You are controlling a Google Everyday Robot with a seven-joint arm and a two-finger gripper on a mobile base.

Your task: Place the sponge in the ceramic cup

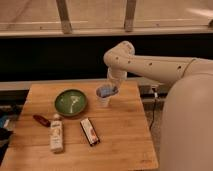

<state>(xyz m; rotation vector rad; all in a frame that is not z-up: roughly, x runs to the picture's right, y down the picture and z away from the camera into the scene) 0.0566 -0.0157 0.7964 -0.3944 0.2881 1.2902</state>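
The pale ceramic cup (104, 100) stands upright on the wooden table (125, 135), just right of the green bowl. The light-blue sponge (105, 92) sits at the cup's mouth, partly above the rim. My gripper (111, 89) hangs directly over the cup at the end of the white arm, touching or very close to the sponge. Whether the sponge is still held cannot be made out.
A green bowl (70, 102) sits left of the cup. Toward the front lie a small red object (41, 120), a white bottle (56, 134) and a dark snack bar (90, 132). My white body fills the right side past the table edge.
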